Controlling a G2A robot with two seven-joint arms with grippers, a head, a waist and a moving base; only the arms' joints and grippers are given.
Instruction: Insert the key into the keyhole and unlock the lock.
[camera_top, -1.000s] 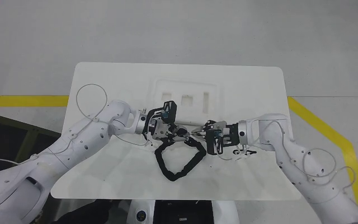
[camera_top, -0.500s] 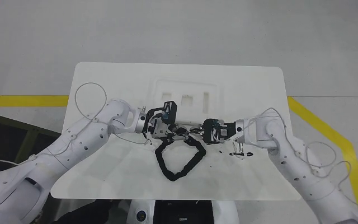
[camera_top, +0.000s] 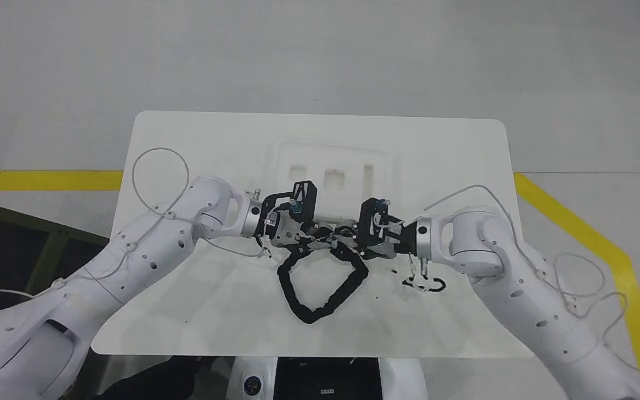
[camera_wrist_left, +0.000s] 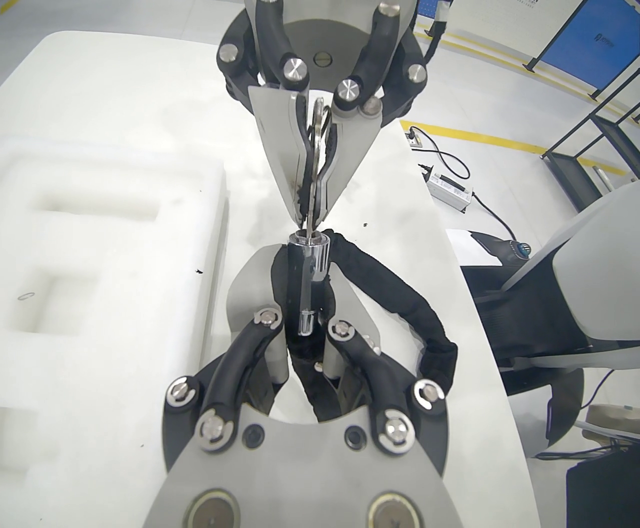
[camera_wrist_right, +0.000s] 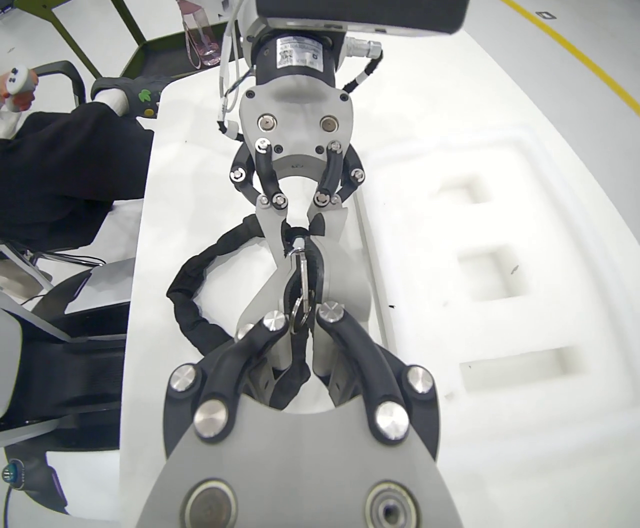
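The left gripper (camera_top: 318, 236) has its fingers clamped tight on the chrome lock cylinder (camera_wrist_left: 311, 255), with the black chain (camera_top: 320, 290) looping off beside them over the table (camera_top: 200, 150). Just past those fingertips, the key (camera_wrist_left: 316, 165) has its blade in the keyhole. It is pinched flat by the closed fingers of the right gripper (camera_top: 350, 240).

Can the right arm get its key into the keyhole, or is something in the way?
Yes. The right gripper pinches the key with its blade already in the lock, which the left gripper holds facing it. Nothing sits between them.
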